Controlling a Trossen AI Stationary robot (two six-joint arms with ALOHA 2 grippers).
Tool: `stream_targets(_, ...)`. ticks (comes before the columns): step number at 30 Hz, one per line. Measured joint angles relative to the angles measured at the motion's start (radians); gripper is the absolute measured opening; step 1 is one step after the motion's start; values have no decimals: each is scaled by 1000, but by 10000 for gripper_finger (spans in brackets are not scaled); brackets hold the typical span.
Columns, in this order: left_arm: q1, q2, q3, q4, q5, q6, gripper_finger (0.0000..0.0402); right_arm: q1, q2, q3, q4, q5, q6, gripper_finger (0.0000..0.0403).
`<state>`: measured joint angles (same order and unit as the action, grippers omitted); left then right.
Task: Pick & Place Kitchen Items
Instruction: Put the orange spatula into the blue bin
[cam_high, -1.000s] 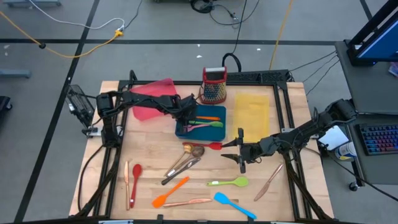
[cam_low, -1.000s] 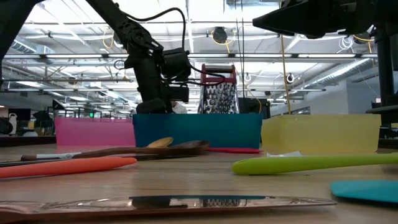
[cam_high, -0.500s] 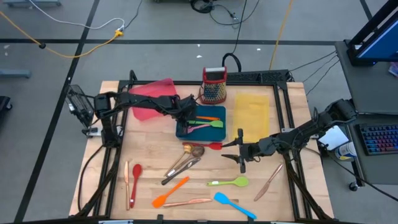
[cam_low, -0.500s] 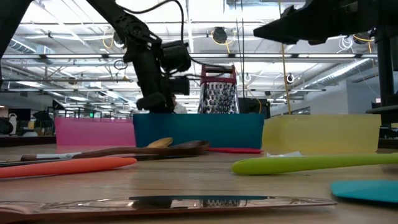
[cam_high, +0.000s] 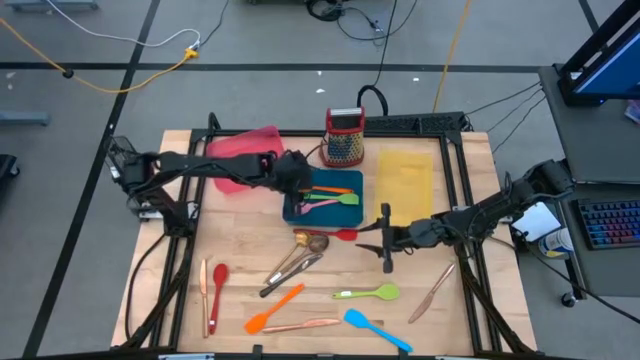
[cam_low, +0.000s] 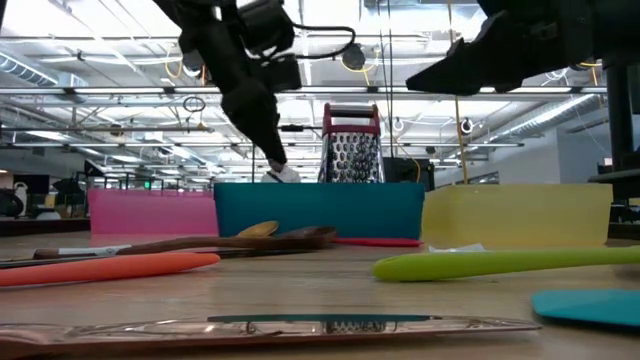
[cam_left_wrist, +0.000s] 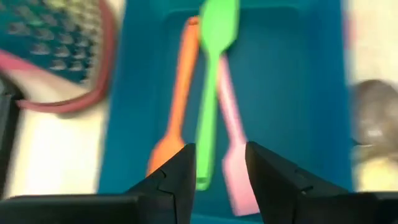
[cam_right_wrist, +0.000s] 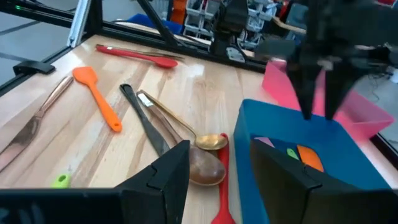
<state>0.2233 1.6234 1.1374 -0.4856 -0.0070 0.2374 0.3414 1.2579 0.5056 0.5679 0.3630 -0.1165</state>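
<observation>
Wooden table (cam_high: 240, 230) still held most utensils loose; your blue tray (cam_high: 345, 210) had three spatulas (cam_left_wrist: 208, 106), left gripper (cam_left_wrist: 219, 163) spread empty above it, right gripper (cam_right_wrist: 217, 165) spread too.

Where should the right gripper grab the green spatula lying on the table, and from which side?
Take the green spatula mid-handle, coming straight down from above. It lies flat on the wooden table, handle running left-right, apart from its neighbours, so the fingers should straddle it front-to-back. The slim handle probably suits the open right gripper better than the wide blade.

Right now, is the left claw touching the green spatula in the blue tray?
Apart. The low view shows the left gripper open, above the blue tray rim; the green spatula lies inside.
</observation>
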Motion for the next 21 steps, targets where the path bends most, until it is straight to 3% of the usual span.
stream_targets(14,-210,-8,-35,-128,5,-163,105,-2,0,0,-19,2,0,160)
stream_targets(21,-316,-8,-42,-147,-66,-259,97,-2,0,0,-18,2,0,160)
